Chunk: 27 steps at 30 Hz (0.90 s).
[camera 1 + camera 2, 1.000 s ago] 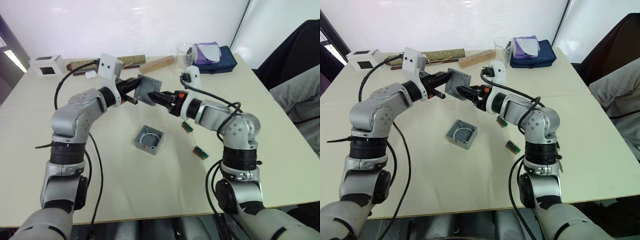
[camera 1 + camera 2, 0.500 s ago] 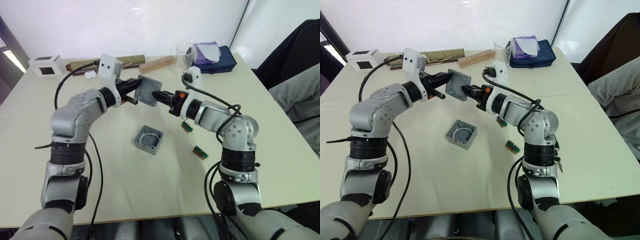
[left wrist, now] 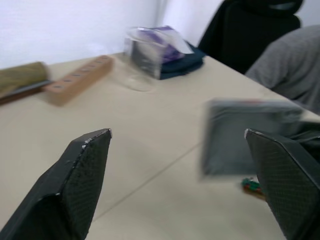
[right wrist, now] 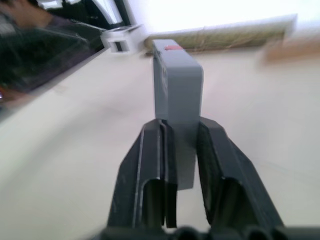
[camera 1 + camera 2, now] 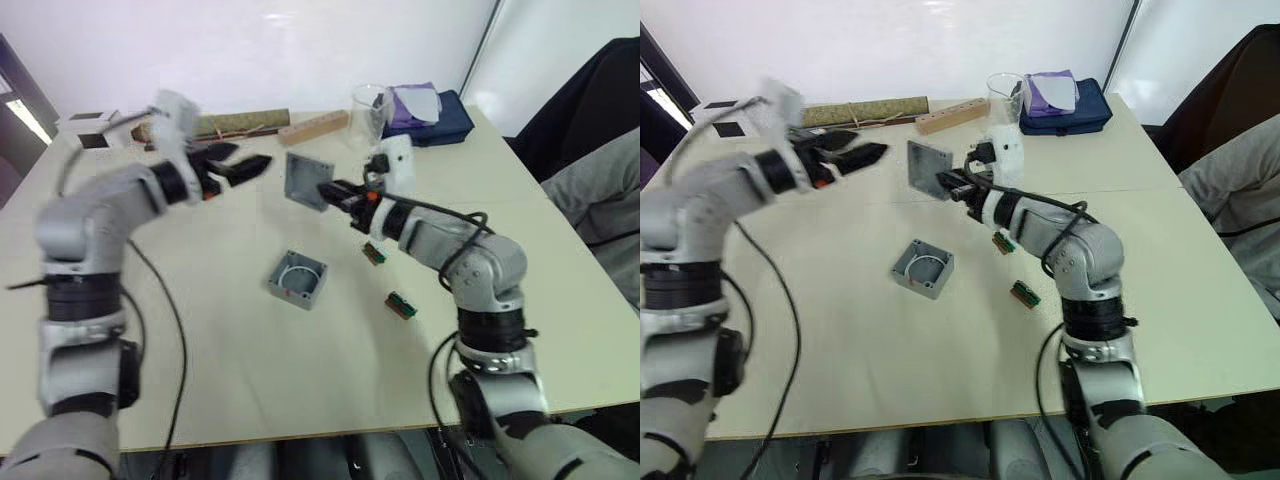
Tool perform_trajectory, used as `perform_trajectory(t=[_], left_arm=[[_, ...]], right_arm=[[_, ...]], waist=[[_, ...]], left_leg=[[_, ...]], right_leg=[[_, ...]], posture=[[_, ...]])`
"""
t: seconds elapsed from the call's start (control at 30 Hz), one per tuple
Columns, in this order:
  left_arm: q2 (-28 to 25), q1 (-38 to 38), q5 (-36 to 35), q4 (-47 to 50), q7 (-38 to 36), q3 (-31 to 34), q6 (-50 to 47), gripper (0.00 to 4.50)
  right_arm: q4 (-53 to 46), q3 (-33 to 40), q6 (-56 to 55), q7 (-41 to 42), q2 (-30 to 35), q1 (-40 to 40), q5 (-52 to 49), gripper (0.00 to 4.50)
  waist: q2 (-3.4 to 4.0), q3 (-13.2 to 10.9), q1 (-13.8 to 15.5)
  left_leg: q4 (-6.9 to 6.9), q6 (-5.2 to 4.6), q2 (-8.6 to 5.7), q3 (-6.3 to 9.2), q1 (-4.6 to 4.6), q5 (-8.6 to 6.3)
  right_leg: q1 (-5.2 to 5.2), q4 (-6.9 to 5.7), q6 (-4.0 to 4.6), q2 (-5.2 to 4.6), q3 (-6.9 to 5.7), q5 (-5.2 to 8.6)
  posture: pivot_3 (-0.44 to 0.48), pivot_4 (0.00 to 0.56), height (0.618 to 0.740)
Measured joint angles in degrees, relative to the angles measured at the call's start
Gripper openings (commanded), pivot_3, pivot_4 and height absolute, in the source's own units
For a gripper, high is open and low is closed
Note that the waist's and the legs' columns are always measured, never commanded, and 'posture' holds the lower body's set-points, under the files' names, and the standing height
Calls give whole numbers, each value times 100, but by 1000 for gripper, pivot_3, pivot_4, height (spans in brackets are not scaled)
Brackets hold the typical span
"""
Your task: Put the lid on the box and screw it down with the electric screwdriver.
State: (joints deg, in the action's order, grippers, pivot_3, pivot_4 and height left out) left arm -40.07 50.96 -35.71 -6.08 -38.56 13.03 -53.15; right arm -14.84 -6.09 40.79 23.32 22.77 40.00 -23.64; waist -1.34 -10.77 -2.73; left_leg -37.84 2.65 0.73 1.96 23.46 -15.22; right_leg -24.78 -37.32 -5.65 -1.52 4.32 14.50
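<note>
My left arm is blurred w/ motion; lid blurred too, its near edge hidden btw my right fingers.

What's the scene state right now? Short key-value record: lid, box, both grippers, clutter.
lid: held on edge above the table, clamped by the right gripper
box: open side up on the table, white ring inside, no lid on it
left gripper: open, holding nothing, apart from the lid
right gripper: fingers shut on the lid's edge
clutter: two small green parts on the table near the right arm; wooden block, clear cup and dark blue pouch at the far edge
</note>
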Motion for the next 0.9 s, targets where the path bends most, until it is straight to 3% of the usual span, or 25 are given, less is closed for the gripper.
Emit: perform_trajectory(t=[0.03, 0.1, 0.17, 0.3, 0.4, 0.6, 0.9], left_arm=[[-82, 2, 0, -55, -112, 64, 0, 3060], [-68, -105, -5, -43, -263, 37, 1, 2342], [128, -344, -4, 12, -365, -151, -4, 1587], [397, -543, -11, 146, -374, -320, -38, 51], [458, -677, -67, 447, -468, -487, -70, 51], [412, -921, -69, 841, -783, -1054, -163, 51], [259, -1114, 31, 1092, -1020, -1348, -146, 51]], right_arm=[[-205, -501, -888, 375, 632, -217, 699, 357], [-289, -1013, -1964, 706, 1077, -494, 1485, 357], [-124, -1424, -3415, 759, 1129, -840, 2247, 357], [444, -1556, -5362, 230, 1231, -891, 3562, 357], [1077, -1694, -6556, -396, 1344, -816, 4800, 357], [1809, -1898, -7541, -1071, 1319, -811, 6129, 357], [2094, -1908, -7892, -1490, 1196, -949, 6741, 357]], waist=[[-1, 1, 14], [-4, 3, 12], [-6, 1, 11], [-12, -5, 10], [-12, -5, 18], [-12, -5, 17], [-12, -5, 18]], left_leg=[[2, 0, -1, 1, -3, -1], [1, 0, -1, 0, -6, -1], [-2, 1, -1, -1, -6, -1], [-8, 3, 2, -1, -7, 1], [-7, 4, 2, 1, -8, 1], [-8, 4, 0, 0, -8, 2], [-8, 4, 0, 0, -11, 2]], right_leg=[[10, 12, -2, -2, -2, 2], [17, 19, -4, -2, -1, 2], [16, 16, -4, -2, 2, 2], [15, 9, -2, -1, 3, 1], [15, 6, -1, -1, 3, 1], [15, 2, 1, -3, 7, 0], [15, -4, 2, -2, 8, 0]], posture=[[0, 150, 740], [0, 150, 740], [0, 150, 740], [0, 150, 740], [0, 150, 740], [0, 150, 740], [0, 150, 740]])
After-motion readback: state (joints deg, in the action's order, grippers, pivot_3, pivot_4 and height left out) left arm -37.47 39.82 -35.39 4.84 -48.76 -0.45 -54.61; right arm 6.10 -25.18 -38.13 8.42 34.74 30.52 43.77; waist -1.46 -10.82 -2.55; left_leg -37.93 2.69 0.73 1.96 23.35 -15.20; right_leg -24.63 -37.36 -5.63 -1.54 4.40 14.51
